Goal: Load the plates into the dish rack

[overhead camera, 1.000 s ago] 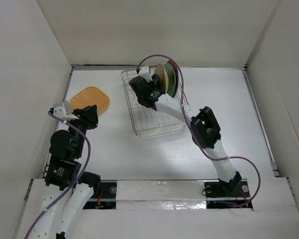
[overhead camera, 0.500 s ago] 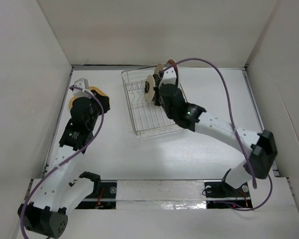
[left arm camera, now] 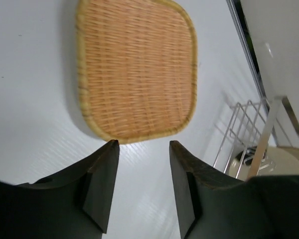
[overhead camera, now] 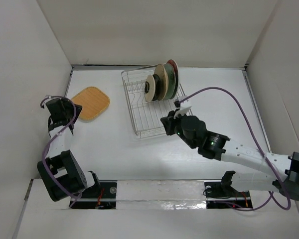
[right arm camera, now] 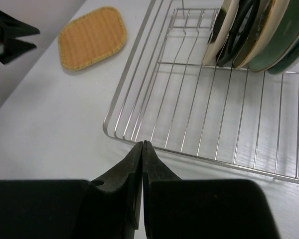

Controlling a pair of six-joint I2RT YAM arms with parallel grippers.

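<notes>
Dish rack [overhead camera: 150, 110]: silver wire, rectangular, thin parallel rods in the floor, short upright tines. It sits toward the far edge of the table [overhead camera: 124, 154], about mid-width and slightly skewed.

Five plates are on edge at the rack's far end, packed close and leaning the same way:
- front is the pale yellow plate [overhead camera: 150, 90], glossy, dark mark on its face
- black plate [right arm camera: 245, 22] right behind it
- cream plate [overhead camera: 161, 79], larger
- teal plate [overhead camera: 171, 83]
- red plate [overhead camera: 173, 64], only its rim shows at the back

The near half of the rack has bare wire.

Orange plate [left arm camera: 137, 69]: rounded square, woven basket-like texture, paler raised rim. It lies flat on the table near the left edge, well apart from the rack.

Table is a smooth white surface with mild glare.

Left gripper [left arm camera: 143, 145]: dark matte fingers, jaws partly spread with nothing between them. Its tips hang just short of the orange plate's near rim. They are well above the table.

Right gripper [right arm camera: 142, 149]: jaws pressed together with no gap, holding nothing. Its tips sit just outside the rack's near edge wire, close to the near corner, over bare table. I can't tell whether they touch the wire.
</notes>
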